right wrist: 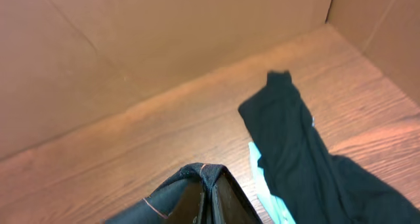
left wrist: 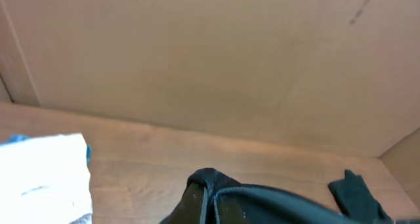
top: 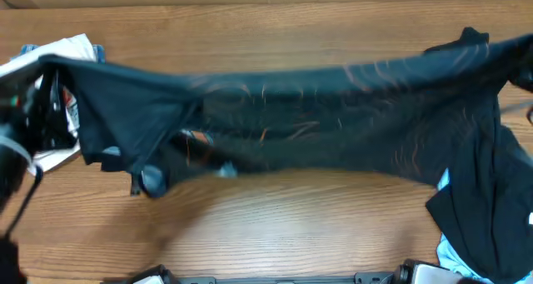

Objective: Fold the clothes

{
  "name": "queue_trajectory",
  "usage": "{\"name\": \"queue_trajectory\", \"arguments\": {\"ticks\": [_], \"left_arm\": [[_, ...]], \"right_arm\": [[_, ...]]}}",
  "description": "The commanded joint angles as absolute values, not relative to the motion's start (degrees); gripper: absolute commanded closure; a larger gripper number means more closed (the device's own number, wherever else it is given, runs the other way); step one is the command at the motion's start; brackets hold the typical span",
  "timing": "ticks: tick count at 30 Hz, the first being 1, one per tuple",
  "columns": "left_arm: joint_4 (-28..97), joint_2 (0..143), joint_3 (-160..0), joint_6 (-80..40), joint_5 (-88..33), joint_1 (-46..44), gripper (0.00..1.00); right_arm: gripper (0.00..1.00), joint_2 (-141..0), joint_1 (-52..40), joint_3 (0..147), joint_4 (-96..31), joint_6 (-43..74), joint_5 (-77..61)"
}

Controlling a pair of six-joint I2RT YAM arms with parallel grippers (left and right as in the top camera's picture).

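The black jersey [top: 316,126] with thin orange-tan lines hangs stretched above the table from left to right, its upper edge sagging in the middle. My left gripper [left wrist: 209,204] is shut on a bunched edge of the jersey [left wrist: 275,204] at its left end. My right gripper [right wrist: 209,194] is shut on a fold of the jersey [right wrist: 164,198] at its right end. In the overhead view the cloth hides both sets of fingers; parts of both arms show.
A plain black garment [top: 483,209] with light blue cloth [top: 454,259] lies at the right; it also shows in the right wrist view [right wrist: 295,145]. A white item [top: 62,51] lies at the far left [left wrist: 39,178]. Brown walls [left wrist: 210,53] ring the wooden table [top: 291,226].
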State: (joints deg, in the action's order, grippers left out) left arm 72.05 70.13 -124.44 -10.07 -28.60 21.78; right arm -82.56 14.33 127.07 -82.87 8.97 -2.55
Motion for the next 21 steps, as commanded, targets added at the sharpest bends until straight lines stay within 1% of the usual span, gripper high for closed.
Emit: {"name": "queue_trajectory", "arguments": {"ticks": [1, 4, 6, 11, 14, 16, 18, 21], "left_arm": [[70.96, 80.84, -123.42, -9.17, -30.24, 21.17, 0.96], [68.1, 87.31, -123.42, -8.71, -30.22, 18.96, 0.96], [63.68, 92.25, -123.42, -8.12, -30.2, 17.04, 0.96], [44.69, 101.97, -123.46, -8.54, -30.3, 13.69, 0.96], [33.41, 103.33, -123.7, -13.8, -30.09, 13.32, 0.96], [28.1, 102.94, -125.38, -17.34, -30.37, 13.74, 0.96], [26.15, 102.52, -128.97, -18.33, -31.16, 14.37, 0.96], [27.27, 101.95, -137.75, -17.56, -32.69, 15.62, 0.96]], "right_arm": [[0.96, -91.55, 14.74, 127.17, -81.62, 8.75, -1.93], [0.96, -96.84, 14.57, 127.17, -79.77, 8.71, -3.4], [0.96, -100.6, 14.15, 127.17, -76.79, 8.73, -4.25], [0.96, -105.23, 12.49, 127.17, -66.04, 8.75, -5.32], [0.96, -104.77, 11.07, 128.49, -60.49, 8.78, -5.26], [0.96, -104.49, 10.46, 131.24, -59.77, 8.97, -5.26], [0.96, -104.36, 10.15, 134.85, -60.34, 8.99, -5.26], [0.96, -104.25, 10.09, 141.38, -62.17, 9.21, -5.19]]}}
